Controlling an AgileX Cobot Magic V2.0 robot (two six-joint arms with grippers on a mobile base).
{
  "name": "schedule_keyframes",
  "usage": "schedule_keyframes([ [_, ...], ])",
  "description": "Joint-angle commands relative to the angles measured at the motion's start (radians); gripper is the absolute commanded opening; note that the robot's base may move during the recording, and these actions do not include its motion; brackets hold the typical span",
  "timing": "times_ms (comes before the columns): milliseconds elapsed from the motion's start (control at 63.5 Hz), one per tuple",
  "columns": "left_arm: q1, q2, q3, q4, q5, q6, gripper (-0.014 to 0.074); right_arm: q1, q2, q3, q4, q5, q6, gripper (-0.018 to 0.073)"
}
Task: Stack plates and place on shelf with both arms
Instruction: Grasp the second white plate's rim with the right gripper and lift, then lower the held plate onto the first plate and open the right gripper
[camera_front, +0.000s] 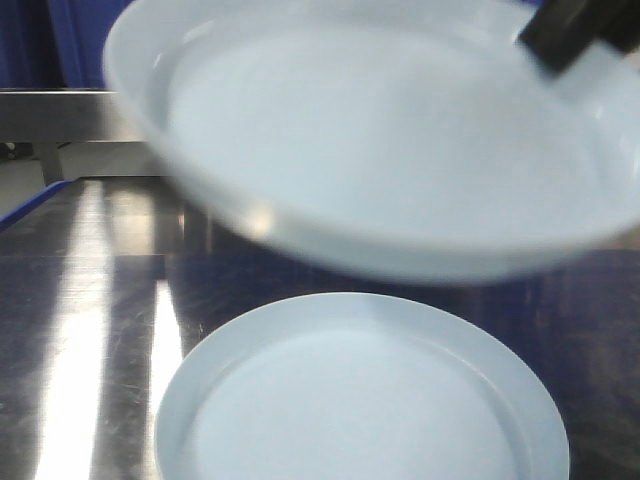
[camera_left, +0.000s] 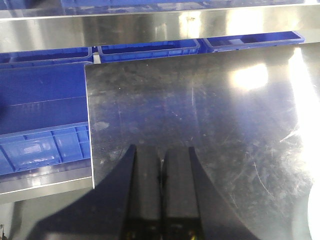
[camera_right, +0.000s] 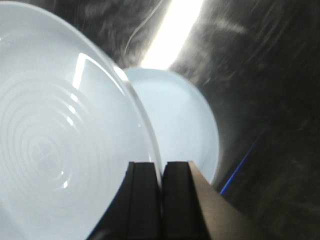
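Observation:
One pale bluish-white plate (camera_front: 380, 130) hangs tilted in the air, filling the top of the front view. My right gripper (camera_front: 575, 35) is shut on its rim at the upper right; the right wrist view shows the rim (camera_right: 145, 130) pinched between my right gripper (camera_right: 161, 165). A second plate (camera_front: 360, 400) lies flat on the dark tabletop directly below, also seen as the plate (camera_right: 180, 125) behind the held one. My left gripper (camera_left: 161, 155) is shut with nothing in it, above bare tabletop. The steel shelf (camera_left: 150, 27) runs along the back.
Blue plastic crates (camera_left: 150, 49) sit under the shelf, and another blue crate (camera_left: 42, 145) stands beyond the tabletop's left edge (camera_left: 89, 125). The dark scratched tabletop (camera_front: 90, 330) reflects bright light streaks.

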Motion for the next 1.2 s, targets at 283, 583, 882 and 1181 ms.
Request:
schedule_keyframes([
  [283, 0.0, -0.001, -0.029, -0.015, -0.087, -0.011, 0.0084, 0.034, 0.141, 0.038, 0.014, -0.069, -0.01, 0.0057],
  [583, 0.0, -0.001, -0.029, -0.015, -0.087, -0.011, 0.0084, 0.034, 0.204, 0.038, -0.029, -0.088, -0.01, 0.0057],
  [882, 0.0, -0.001, -0.029, -0.015, -0.087, -0.011, 0.0084, 0.034, 0.236, 0.038, -0.045, -0.081, -0.01, 0.0067],
  [1181, 0.0, -0.001, -0.029, -0.015, -0.087, -0.011, 0.0084, 0.034, 0.236, 0.036, -0.045, -0.084, -0.01, 0.041],
])
